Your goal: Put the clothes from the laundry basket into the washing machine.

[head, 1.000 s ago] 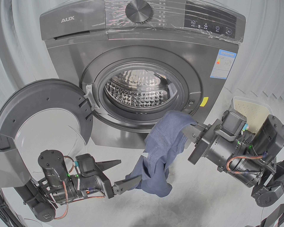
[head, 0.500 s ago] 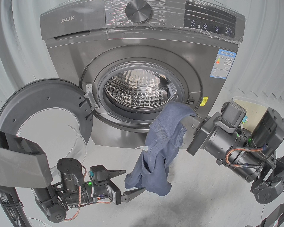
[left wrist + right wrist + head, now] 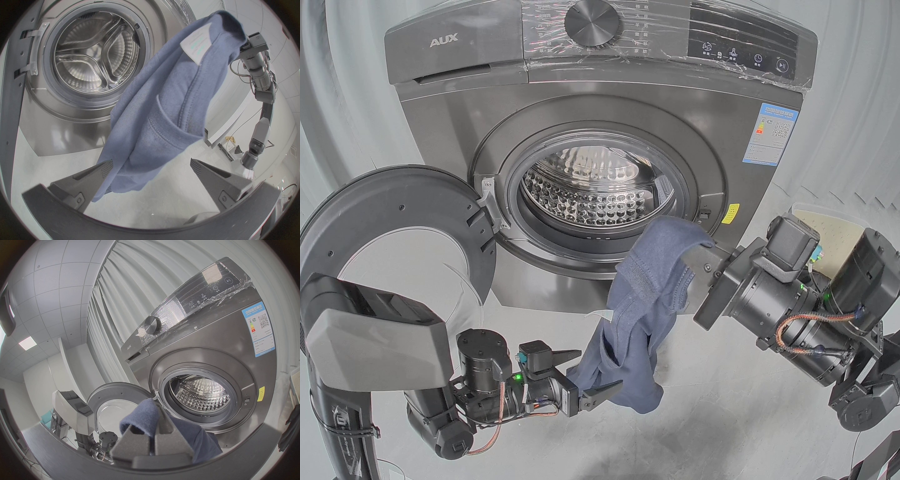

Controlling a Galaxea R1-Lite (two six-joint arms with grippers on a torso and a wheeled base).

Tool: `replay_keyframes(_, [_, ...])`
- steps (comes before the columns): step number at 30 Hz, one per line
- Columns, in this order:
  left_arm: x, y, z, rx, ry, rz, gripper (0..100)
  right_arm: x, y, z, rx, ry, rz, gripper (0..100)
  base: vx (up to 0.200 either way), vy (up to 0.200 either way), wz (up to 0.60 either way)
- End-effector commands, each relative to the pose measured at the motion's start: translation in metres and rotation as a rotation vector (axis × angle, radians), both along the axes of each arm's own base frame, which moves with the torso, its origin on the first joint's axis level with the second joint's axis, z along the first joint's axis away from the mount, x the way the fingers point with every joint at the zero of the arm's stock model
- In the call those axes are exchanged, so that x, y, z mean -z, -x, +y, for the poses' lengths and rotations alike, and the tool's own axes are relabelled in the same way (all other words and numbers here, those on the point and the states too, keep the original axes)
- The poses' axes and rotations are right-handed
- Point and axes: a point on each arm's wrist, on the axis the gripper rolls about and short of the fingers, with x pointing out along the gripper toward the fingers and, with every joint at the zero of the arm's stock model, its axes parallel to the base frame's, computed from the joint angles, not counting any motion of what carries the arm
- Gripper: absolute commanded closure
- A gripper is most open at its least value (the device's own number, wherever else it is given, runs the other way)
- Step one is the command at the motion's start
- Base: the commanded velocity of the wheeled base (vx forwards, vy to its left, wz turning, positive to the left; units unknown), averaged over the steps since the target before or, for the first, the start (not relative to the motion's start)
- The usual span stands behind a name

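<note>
My right gripper point(image 3: 155, 422) is clamped on the top fold of the blue garment point(image 3: 647, 294). The cloth drapes over its fingers and hangs below and in front of them. My left gripper point(image 3: 589, 374) is spread wide, holding nothing, and the garment's lowest folds hang between its two fingers, apparently brushing one of them.

The drum opening point(image 3: 594, 181) of the washing machine is ahead of and slightly above my right gripper. The open door point(image 3: 394, 206) stands above and beyond my left.

The garment's long axis runs nearly straight down from the right gripper, slanting a little toward the left one, bunched end down.

To load it cleanly, I judge the left gripper should close on the hanging tail and lift it. Both ends can then go in over the rubber lip together, so nothing trails outside or snags on the rim.
</note>
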Motion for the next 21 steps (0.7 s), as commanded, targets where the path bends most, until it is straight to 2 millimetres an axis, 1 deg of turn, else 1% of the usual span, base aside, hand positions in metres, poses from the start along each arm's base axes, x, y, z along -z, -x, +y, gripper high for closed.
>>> replay_keyframes(1, [0.015, -0.012, -0.007, -0.015, -0.008, 0.01, 0, 0.001, 0.0, 0.0, -0.001, 0.001, 0.003, 100, 0.0, 0.0, 0.0])
replay_keyframes(7, [0.022, -0.022, -0.014, -0.02, -0.004, -0.003, 0, 0.001, 0.0, 0.0, -0.001, 0.002, 0.002, 100, 0.0, 0.0, 0.0])
replay_keyframes(12, [0.021, -0.032, -0.018, -0.058, 0.008, -0.033, 0, 0.002, 0.0, 0.0, -0.001, 0.003, 0.003, 100, 0.0, 0.0, 0.0])
replay_keyframes(13, [0.021, -0.032, -0.018, -0.06, 0.008, -0.035, 100, 0.002, 0.0, 0.0, -0.001, 0.003, 0.003, 100, 0.0, 0.0, 0.0])
replay_keyframes(21, [0.017, -0.033, -0.021, -0.058, 0.02, -0.045, 100, 0.003, 0.0, 0.0, -0.001, 0.004, 0.006, 100, 0.0, 0.0, 0.0])
